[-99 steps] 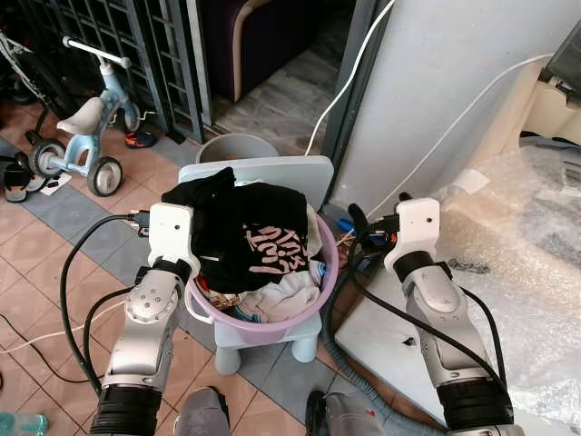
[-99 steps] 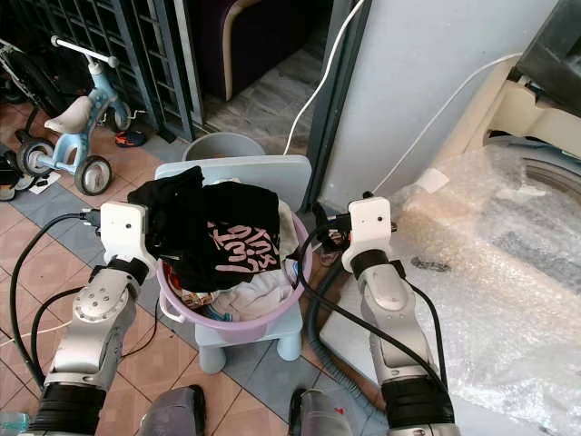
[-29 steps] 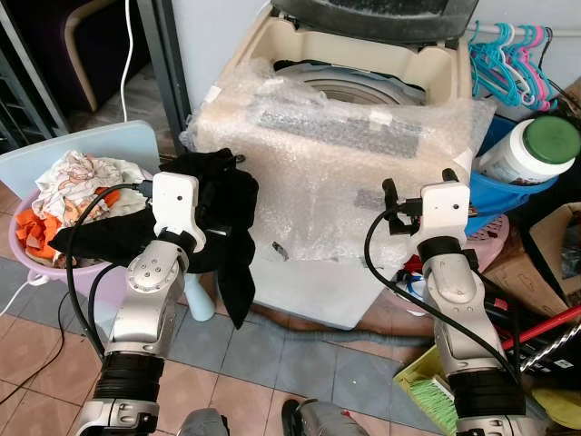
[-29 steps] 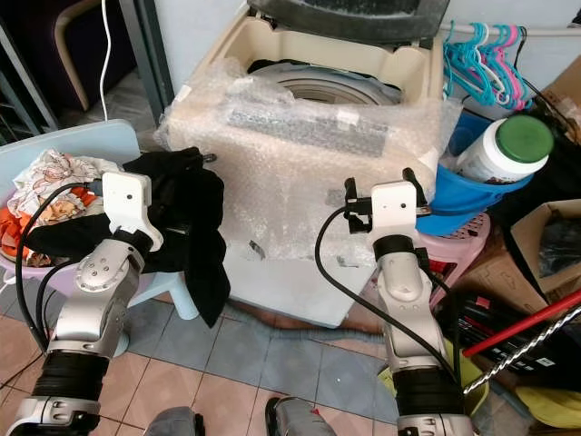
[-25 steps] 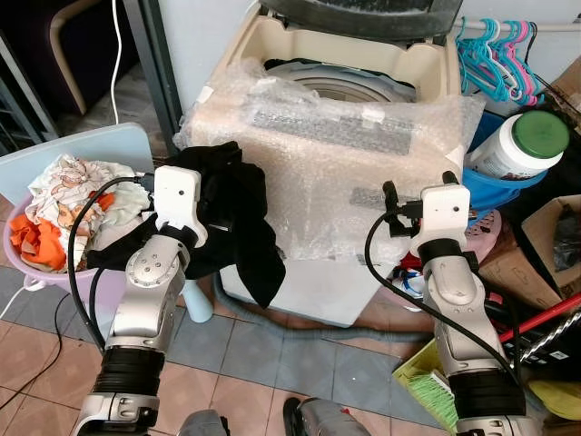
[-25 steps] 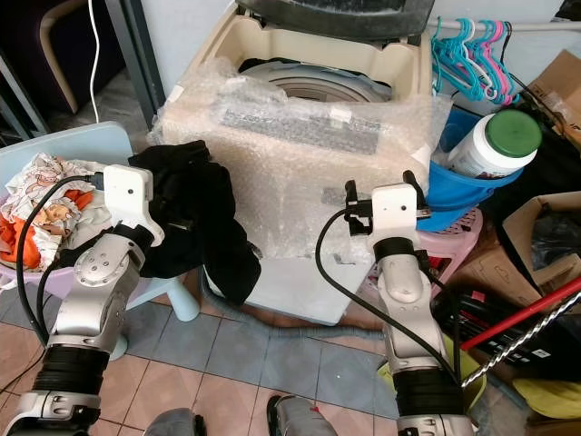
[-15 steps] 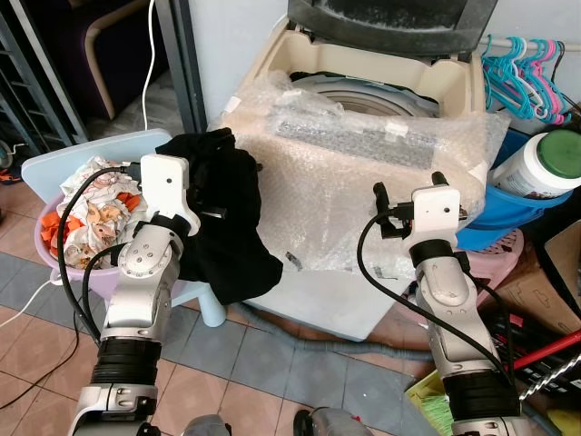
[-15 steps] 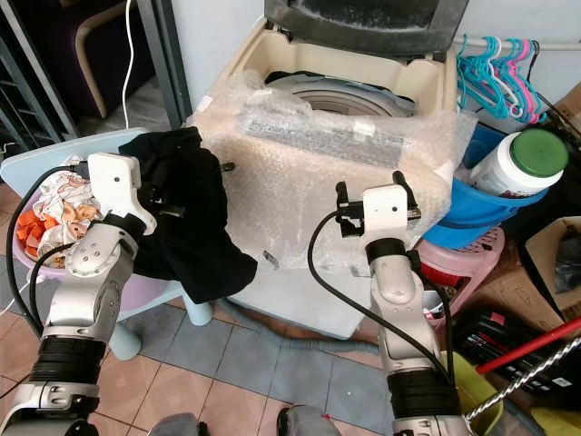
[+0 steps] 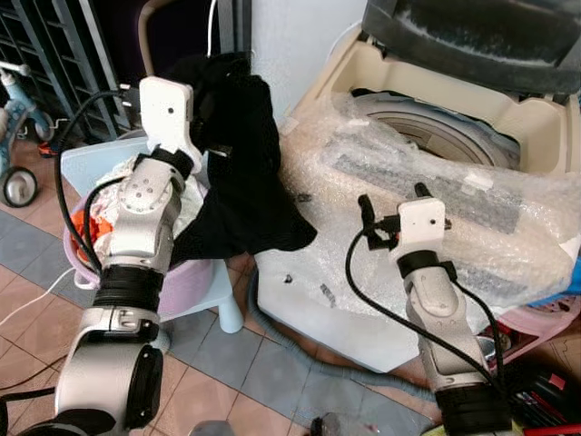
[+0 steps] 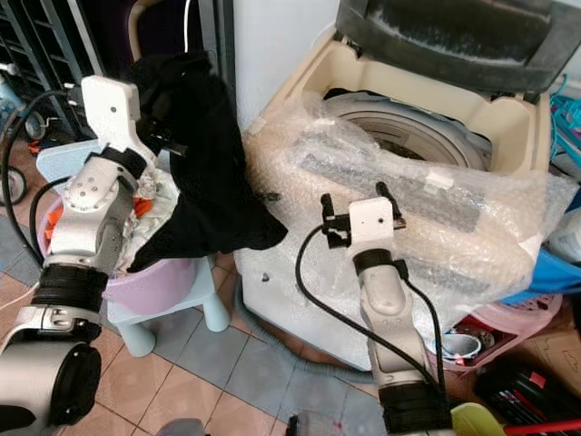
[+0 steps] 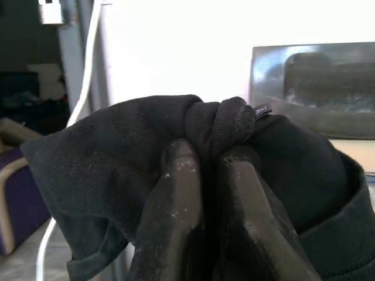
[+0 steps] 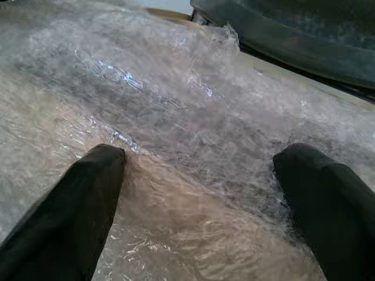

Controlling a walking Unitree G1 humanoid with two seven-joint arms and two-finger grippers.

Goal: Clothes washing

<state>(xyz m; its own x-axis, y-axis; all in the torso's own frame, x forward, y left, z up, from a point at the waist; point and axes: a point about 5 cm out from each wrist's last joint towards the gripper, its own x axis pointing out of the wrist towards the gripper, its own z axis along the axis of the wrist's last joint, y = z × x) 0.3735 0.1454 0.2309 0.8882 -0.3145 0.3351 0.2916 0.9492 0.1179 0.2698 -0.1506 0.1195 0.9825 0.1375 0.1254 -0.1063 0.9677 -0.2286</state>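
The left hand (image 11: 199,193) is raised high at the left, its two fingers (image 11: 176,199) pinched together on a bunched fold of a black garment (image 9: 241,173). The garment hangs from that grip in a long drape, its lower edge falling over the near right rim of a pink basket (image 9: 186,282) and just beside the left side of the washer (image 9: 363,300). The basket sits on a pale blue stool (image 9: 222,304) and holds more laundry (image 10: 150,213), white and orange among it.

The right hand (image 12: 199,193) is lower and to the right, its fingers (image 12: 76,199) spread wide over the bubble wrap (image 9: 436,209) that covers the washer's near top; whether they touch it cannot be told. Beyond the wrap the washer's drum (image 10: 408,132) lies open, with the dark lid (image 9: 472,36) tilted up at the far side. A child's trike (image 9: 14,136) stands at the far left on the tiled floor (image 9: 32,272).
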